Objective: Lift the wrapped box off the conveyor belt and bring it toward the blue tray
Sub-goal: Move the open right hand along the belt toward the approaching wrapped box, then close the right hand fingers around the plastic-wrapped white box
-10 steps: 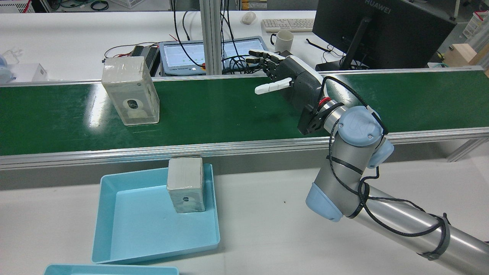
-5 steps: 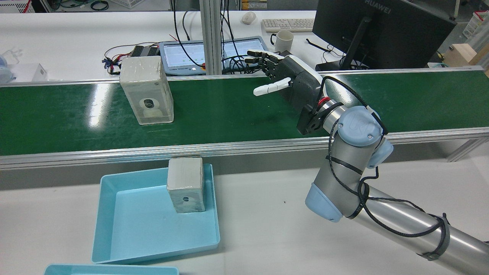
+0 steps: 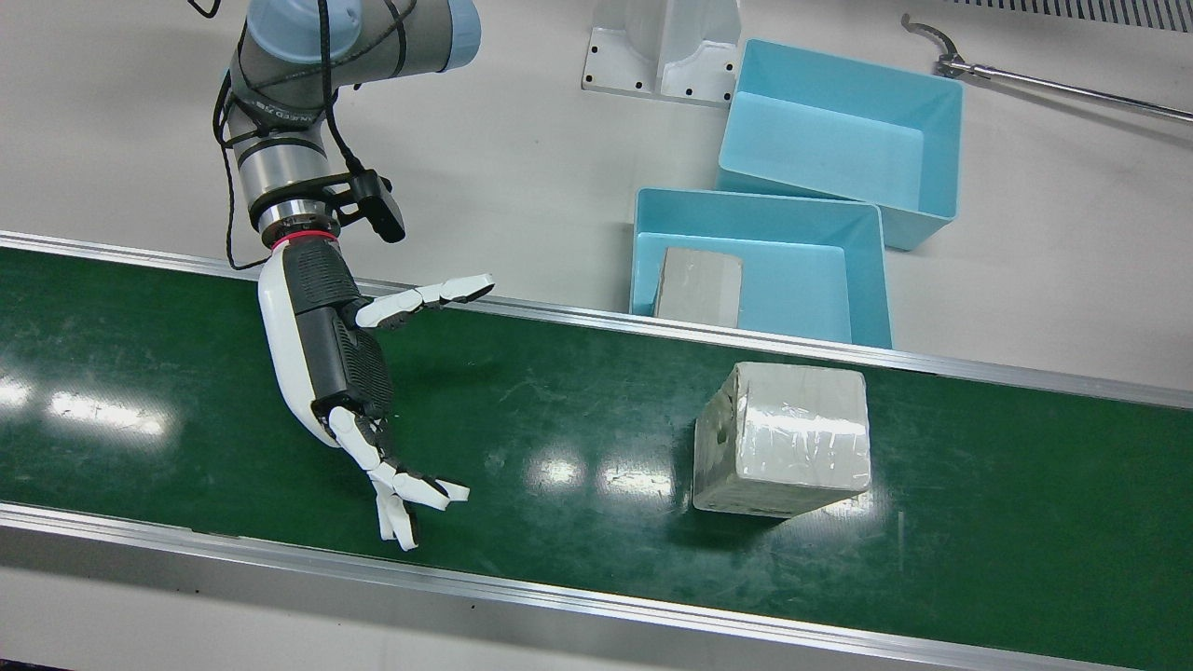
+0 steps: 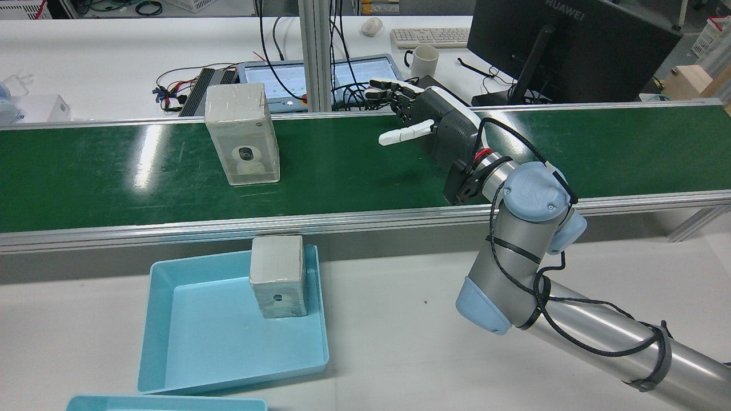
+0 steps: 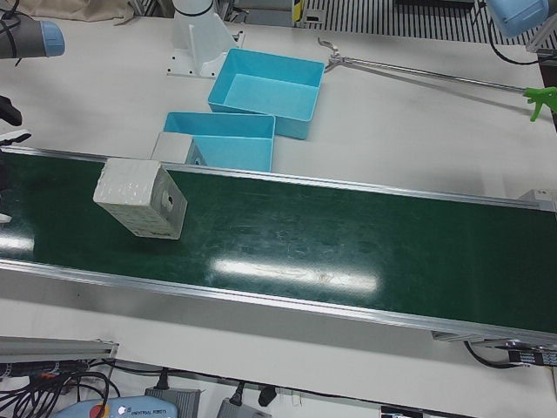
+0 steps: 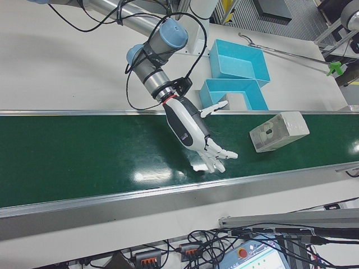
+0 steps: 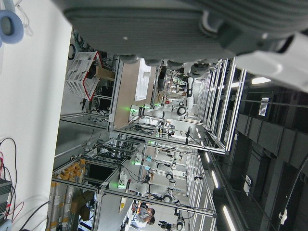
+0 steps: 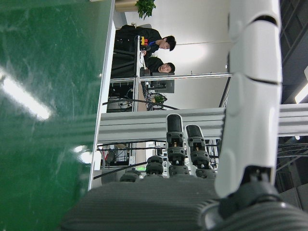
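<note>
While the wrapped box (image 4: 243,133) stands on the conveyor belt (image 4: 342,165), the right hand (image 4: 440,128) hovers well apart, fingers spread and empty.

I see the conveyor belt (image 4: 354,165) as dark glossy green with silver rails, and the wrapped box (image 4: 243,134) on it is pale grey-white under clear film with a dark round spot. The tray (image 4: 188,331) is light blue; my right hand (image 3: 345,373) is white and black.

A robotics lab; green conveyor belt (image 4: 354,165), monitor (image 4: 571,45) (cables everywhere).
</note>
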